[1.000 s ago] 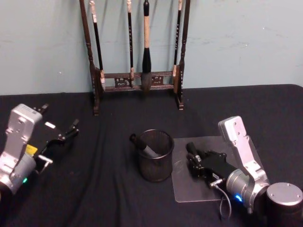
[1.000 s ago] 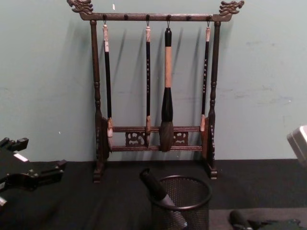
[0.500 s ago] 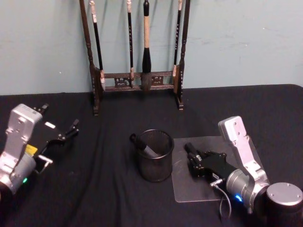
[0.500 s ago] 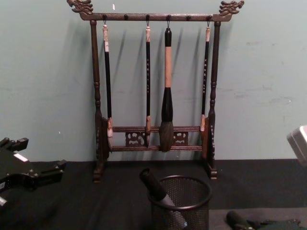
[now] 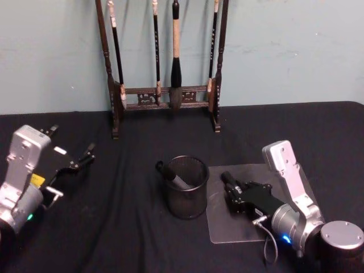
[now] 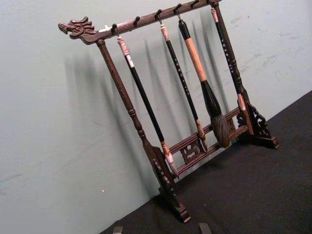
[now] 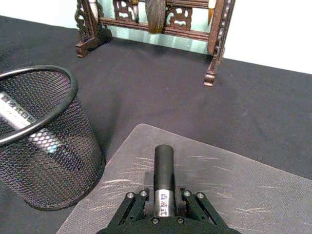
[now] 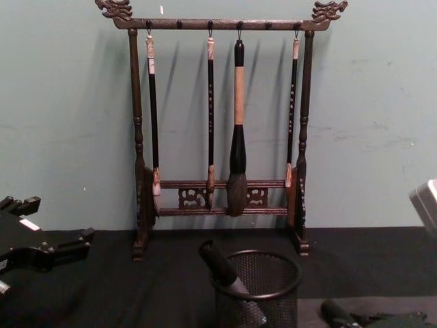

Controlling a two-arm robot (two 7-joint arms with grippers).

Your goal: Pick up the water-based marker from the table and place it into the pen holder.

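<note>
The black-cloth bench (image 5: 131, 227) carries a dark wooden brush rack (image 8: 218, 24) at the back and a frosted translucent mat (image 5: 227, 227). Over the mat, just right of the round wire-mesh pen holder (image 5: 186, 199), the right tool (image 5: 234, 190) is clamped on the black cylindrical water-based marker (image 5: 227, 179), whose long axis points forward-left. The left tool (image 5: 73, 139) hangs spread open at far left. A second marker (image 5: 173, 177) leans inside the holder.

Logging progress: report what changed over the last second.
The right gripper closed on a marker, staying in place over the clear mat. The marker was taken hold of; nothing was let go. Unchanged: the second marker in the holder, the left gripper open at the left, the brush rack.
</note>
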